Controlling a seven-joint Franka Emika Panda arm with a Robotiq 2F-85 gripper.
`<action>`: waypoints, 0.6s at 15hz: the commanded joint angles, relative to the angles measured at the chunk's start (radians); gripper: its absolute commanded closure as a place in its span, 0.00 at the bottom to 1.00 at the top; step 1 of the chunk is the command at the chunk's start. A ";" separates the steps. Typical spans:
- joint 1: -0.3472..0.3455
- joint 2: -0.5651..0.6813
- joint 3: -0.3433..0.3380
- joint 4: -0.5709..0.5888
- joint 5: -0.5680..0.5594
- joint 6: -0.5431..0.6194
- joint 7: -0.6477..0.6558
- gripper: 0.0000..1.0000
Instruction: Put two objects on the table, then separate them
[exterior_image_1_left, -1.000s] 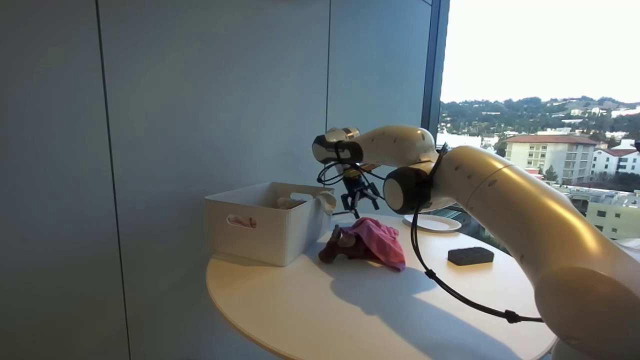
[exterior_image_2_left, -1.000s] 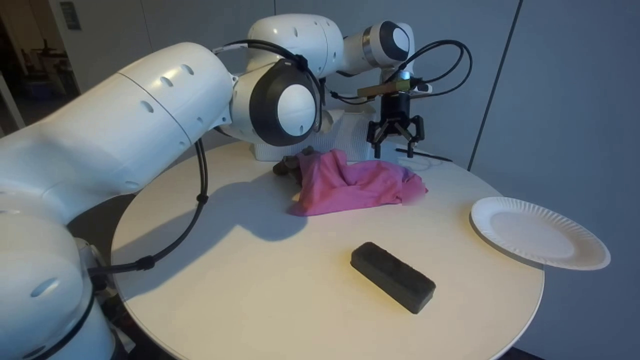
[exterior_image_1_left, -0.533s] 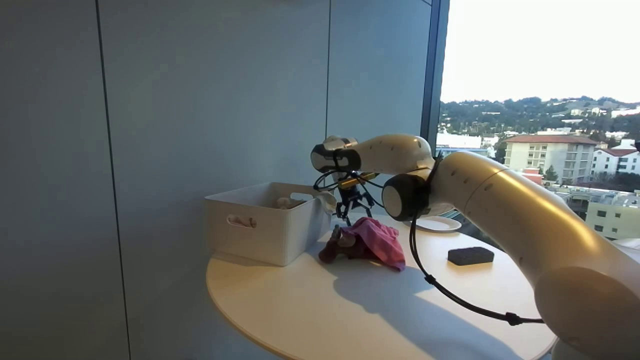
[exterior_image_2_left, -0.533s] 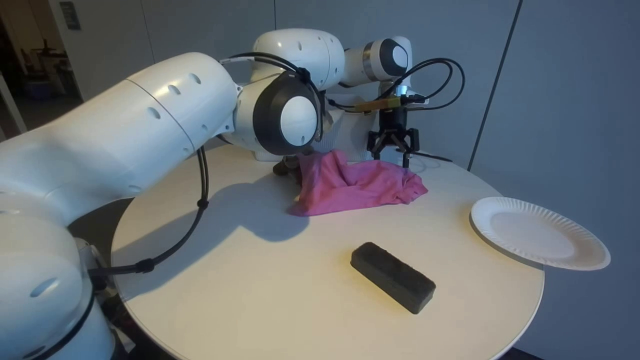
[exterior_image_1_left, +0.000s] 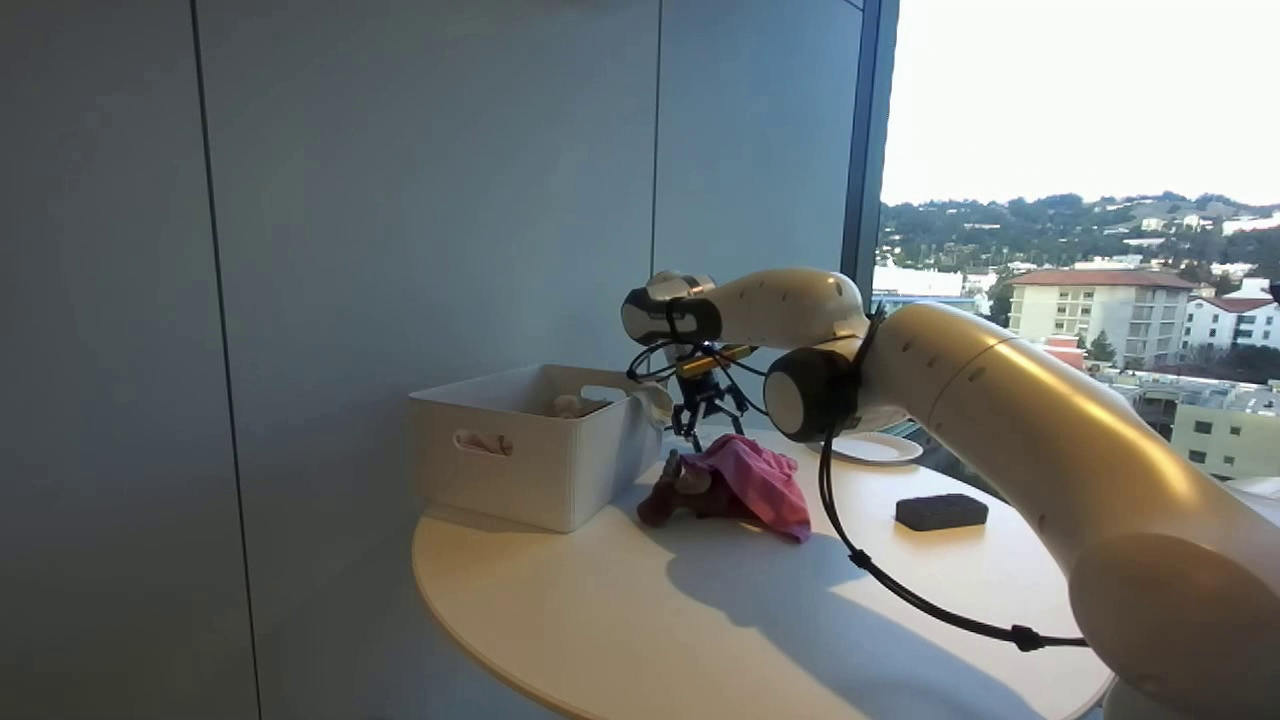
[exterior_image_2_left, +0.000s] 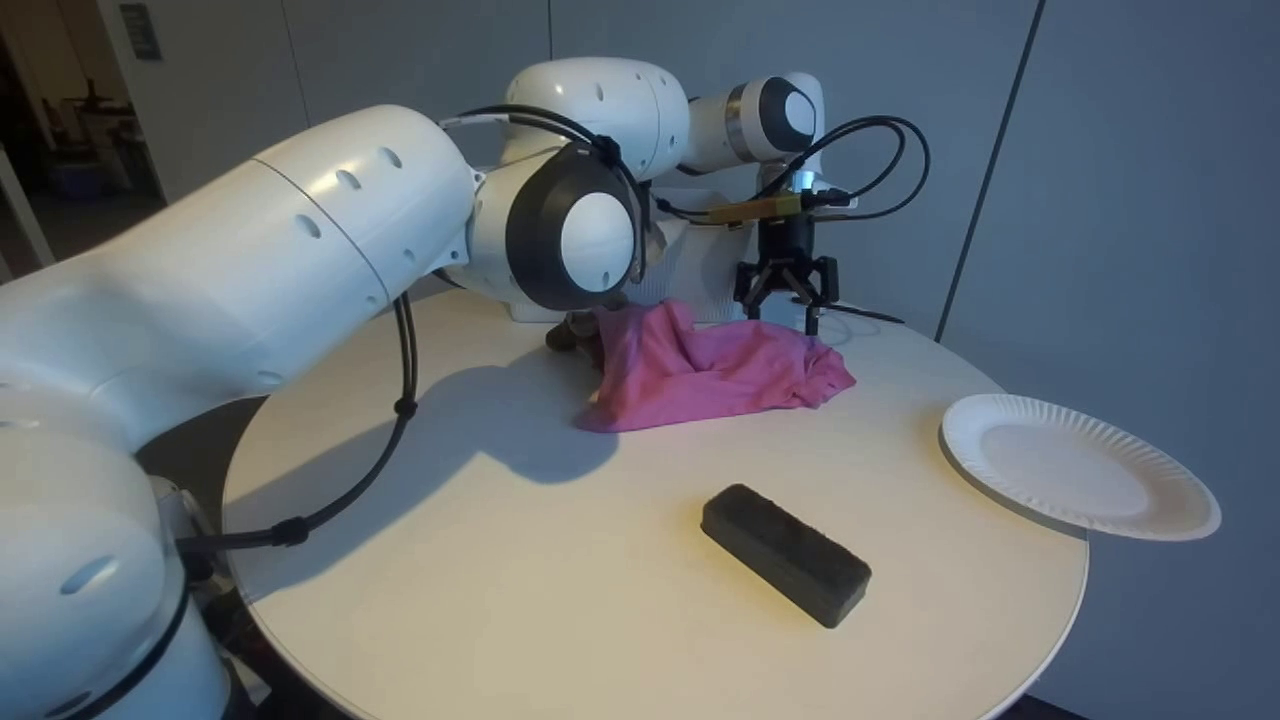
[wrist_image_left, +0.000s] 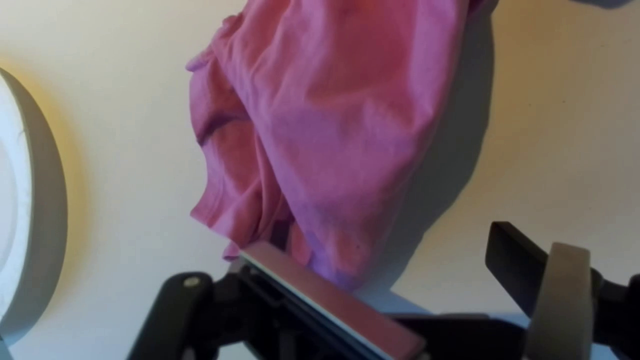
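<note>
A pink-red cloth (exterior_image_2_left: 710, 365) lies bunched on the round cream-white table (exterior_image_1_left: 600, 620), draped over a brown plush thing (exterior_image_1_left: 660, 503). Only one end of the plush sticks out, on the side toward the box; the remainder is hidden under the cloth. My gripper (exterior_image_2_left: 783, 322) hangs low, pointing down, by the cloth's far end. In the wrist view the cloth (wrist_image_left: 330, 120) tapers toward my gripper (wrist_image_left: 380, 245), whose jaws stand wide apart with nothing held. One finger overlaps the cloth's tip there; whether they touch I cannot tell.
A white box (exterior_image_1_left: 500, 480) with things inside stands beside the plush. A black block (exterior_image_2_left: 785, 555) sits nearer the camera in an exterior view. The paper plate (exterior_image_2_left: 1080, 465) overhangs the table's edge. A thin dark stick-like item (exterior_image_2_left: 865, 314) lies behind the gripper.
Over the first half second my gripper came down toward the table near the cloth's far end, jaws staying open. Since then the arm looks still. Cloth and plush have not moved.
</note>
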 joint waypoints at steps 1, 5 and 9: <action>0.002 -0.001 -0.005 0.001 0.004 -0.003 0.000 0.00; 0.005 -0.021 -0.006 0.022 0.002 0.018 0.001 0.00; 0.001 -0.108 -0.016 0.019 0.002 0.026 0.029 0.00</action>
